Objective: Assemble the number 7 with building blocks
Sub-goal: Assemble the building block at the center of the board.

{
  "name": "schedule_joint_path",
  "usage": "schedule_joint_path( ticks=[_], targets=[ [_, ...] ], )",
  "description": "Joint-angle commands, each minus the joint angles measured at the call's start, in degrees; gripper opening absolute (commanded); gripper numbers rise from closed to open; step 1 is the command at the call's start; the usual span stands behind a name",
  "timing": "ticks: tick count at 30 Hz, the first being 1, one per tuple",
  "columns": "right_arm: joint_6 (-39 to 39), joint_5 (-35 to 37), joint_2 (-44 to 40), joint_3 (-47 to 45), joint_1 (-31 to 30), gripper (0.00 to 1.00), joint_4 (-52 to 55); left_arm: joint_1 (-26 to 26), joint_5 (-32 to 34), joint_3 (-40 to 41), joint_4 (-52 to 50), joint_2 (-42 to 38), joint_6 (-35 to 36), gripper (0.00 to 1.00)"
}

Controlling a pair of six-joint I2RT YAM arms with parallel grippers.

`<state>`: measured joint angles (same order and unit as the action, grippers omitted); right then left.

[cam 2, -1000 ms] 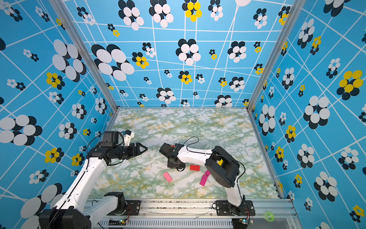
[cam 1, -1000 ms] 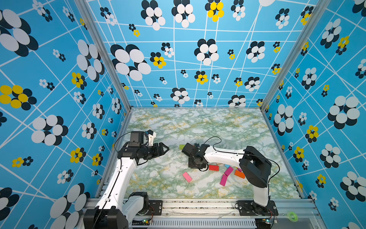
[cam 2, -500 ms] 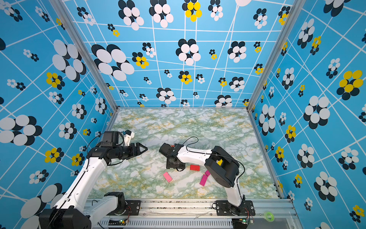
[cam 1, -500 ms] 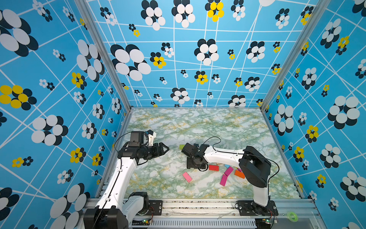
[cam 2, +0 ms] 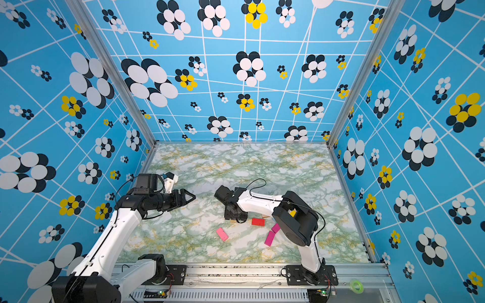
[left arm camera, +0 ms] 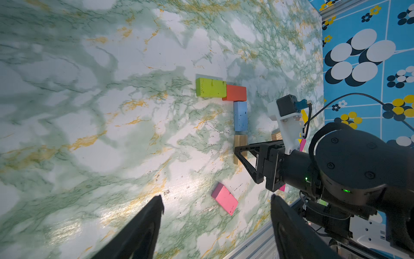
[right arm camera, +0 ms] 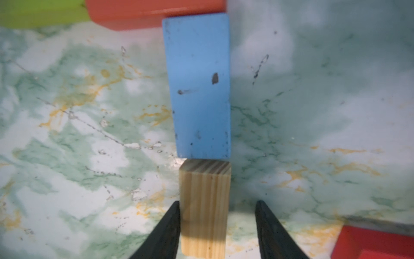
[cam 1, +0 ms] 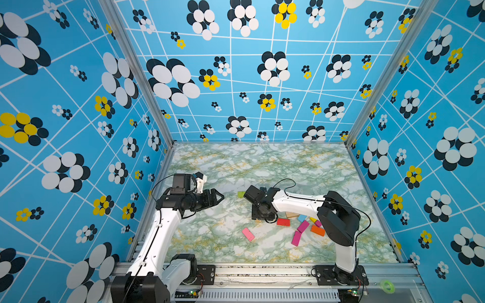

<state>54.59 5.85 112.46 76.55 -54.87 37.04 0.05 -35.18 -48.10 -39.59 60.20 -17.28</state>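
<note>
Just let go: up front, a pink block (cam 1: 247, 234), a magenta block (cam 1: 296, 238) and a red block (cam 1: 283, 222) lie loose on the marbled table (cam 1: 262, 168), spares not yet used. Beyond them the right hand (right arm camera: 217, 203), reaching in low with its wrist bent down toward the table, has slackened its grip on the wooden block (left arm camera: 240, 141). One finger rests against the block's side and the other stands clear, so the piece is released and lies flat. It sits end to end with the blue block (right arm camera: 198, 85), touching or all but, and that meets the orange block (left arm camera: 235, 92) and green block (left arm camera: 210, 87) of the bar farther back. By the look of it, the number 7 (left arm camera: 240, 125) now has four pieces and its stem wants one more. Off to the side, the left hand (left arm camera: 216, 199) hovers above the table, parted and empty, arm stretched level, well apart from the figure.
</note>
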Motion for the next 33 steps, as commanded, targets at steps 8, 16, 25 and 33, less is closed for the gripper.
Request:
schedule_joint_path(
  ticks=[8,16,25,33],
  targets=[
    [-1.68,0.57,1.00,1.62,0.03,0.51,1.52,0.03,-0.86,0.72,0.31,0.39,0.97,0.79],
    [-2.16,0.39,1.07,1.94,0.03,0.44,0.90,0.03,-0.92,0.72,0.36,0.33,0.98,0.79],
    [-2.38,0.46,1.14,2.01,0.03,0.33,0.79,0.04,-0.90,0.72,0.31,0.36,0.97,0.79],
    [-2.52,0.22,1.77,2.55,-0.02,0.31,0.59,-0.05,-0.94,0.72,0.27,0.44,0.98,0.79]
  ],
)
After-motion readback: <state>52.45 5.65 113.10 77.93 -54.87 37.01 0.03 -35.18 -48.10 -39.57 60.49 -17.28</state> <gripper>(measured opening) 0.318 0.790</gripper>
